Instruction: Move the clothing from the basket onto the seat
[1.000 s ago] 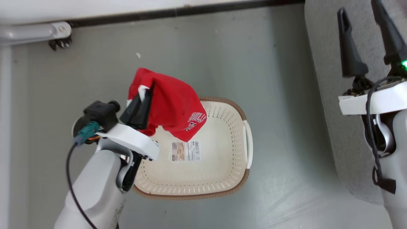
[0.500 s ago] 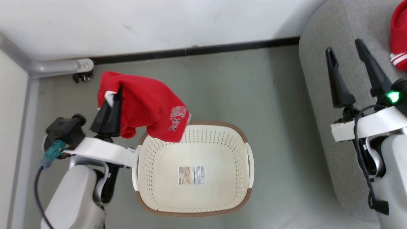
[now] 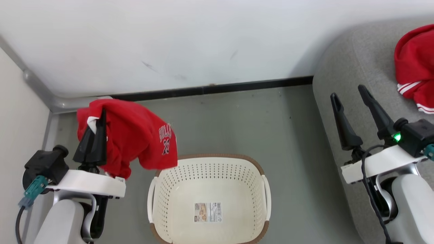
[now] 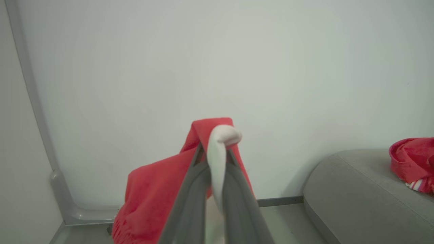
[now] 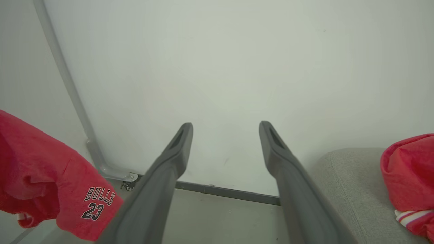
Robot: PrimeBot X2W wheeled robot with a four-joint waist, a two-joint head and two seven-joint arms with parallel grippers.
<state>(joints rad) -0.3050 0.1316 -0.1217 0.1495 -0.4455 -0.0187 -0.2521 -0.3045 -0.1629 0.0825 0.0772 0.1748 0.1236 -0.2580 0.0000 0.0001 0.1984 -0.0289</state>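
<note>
My left gripper (image 3: 100,113) is shut on a red garment (image 3: 135,135) with white lettering, held in the air left of and above the cream basket (image 3: 208,162). In the left wrist view the fingers (image 4: 190,189) pinch white trim and red cloth (image 4: 149,193). The basket holds no cloth, just its paper label (image 3: 208,212). A second red garment (image 3: 415,64) with white stripes lies on the grey seat (image 3: 359,67) at the far right. My right gripper (image 3: 349,93) hangs open over the seat's edge, nothing between its fingers (image 5: 176,149).
A white wall (image 3: 186,40) with a dark baseboard (image 3: 217,88) runs behind the basket. A grey corner post (image 3: 37,91) stands at the left. Grey floor (image 3: 237,125) lies between basket and seat.
The head camera has tilted up, so the basket sits lower in view and more wall and seat show. My left gripper has carried the red garment off the basket, up and to the left.
</note>
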